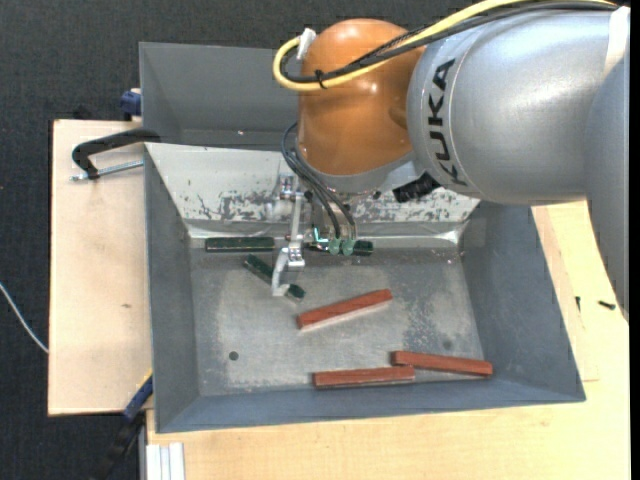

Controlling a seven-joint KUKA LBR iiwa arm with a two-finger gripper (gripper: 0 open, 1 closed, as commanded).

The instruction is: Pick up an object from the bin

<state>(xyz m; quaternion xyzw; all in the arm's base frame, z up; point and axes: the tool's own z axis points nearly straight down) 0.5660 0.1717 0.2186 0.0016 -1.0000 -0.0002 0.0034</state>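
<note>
While I reach in from the right, I count three reddish-brown flat bars in the bin (172, 308): a centre bar (343, 310) lying aslant, then a front-left bar (362, 377) and a front-right bar (443, 365) by the front wall, their near ends meeting. Three dark green pieces lie further back: two green sticks (240, 244) along the back wall and a slanted green stick (260, 264). My gripper (287, 273) stands low over that slanted one, close to the back wall. Whether it is clenched or released I cannot tell. Bare floor lies open at the front left.

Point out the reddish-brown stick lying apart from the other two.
The slanted reddish-brown flat stick mid-bin; the other two sticks meet near the front wall.
</note>
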